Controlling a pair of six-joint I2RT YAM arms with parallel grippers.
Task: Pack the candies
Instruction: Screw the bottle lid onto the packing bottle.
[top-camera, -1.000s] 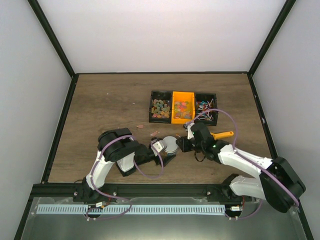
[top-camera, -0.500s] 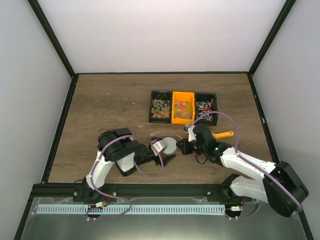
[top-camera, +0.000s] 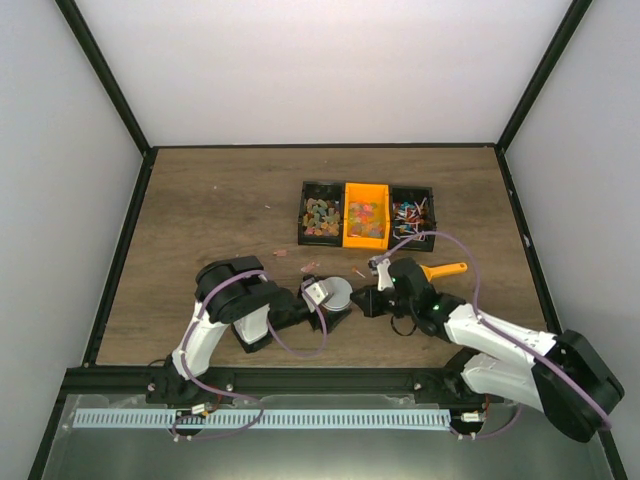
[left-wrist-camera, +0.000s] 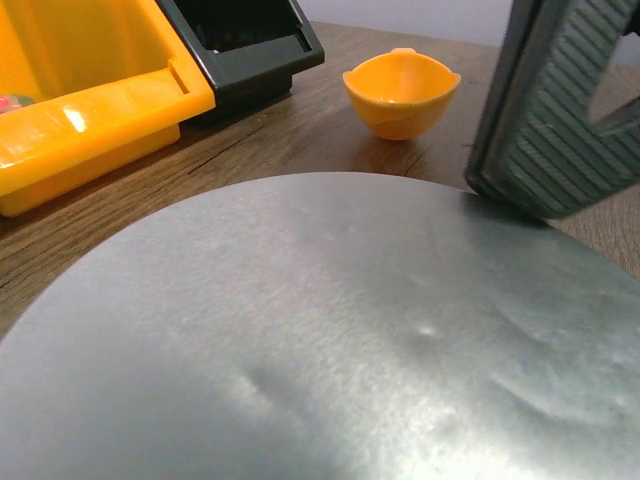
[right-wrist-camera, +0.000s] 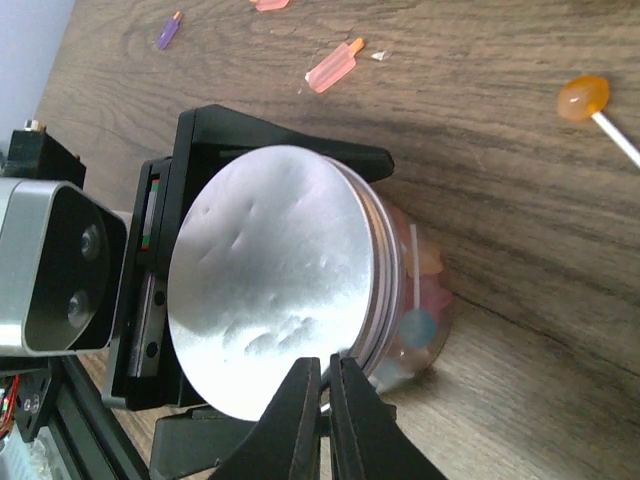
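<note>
Your left claw (top-camera: 333, 302) stands open around the clear round jar (right-wrist-camera: 445, 300), candies (right-wrist-camera: 420, 325) inside it under the flat silver metal lid (right-wrist-camera: 265, 280), while your right claw (right-wrist-camera: 326, 370), clenched empty, sits at that lid's rim.

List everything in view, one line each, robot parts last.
wooden table: one, brown, under everything
black plastic bins: two, black, far centre, flanking the orange one
orange plastic bin: one, orange, between them
small candies: many, multicoloured, in all three bins; some inside the jar; a few loose on the table near it
orange plastic scoop: one, orange, on the table beside the right arm
clear jar: one, transparent, near the table's centre
round metal lid: one, silver, on the jar
left pincer: one, black, jaws either side of the jar, open
right pincer: one, black, shut, tips at the lid's rim
</note>
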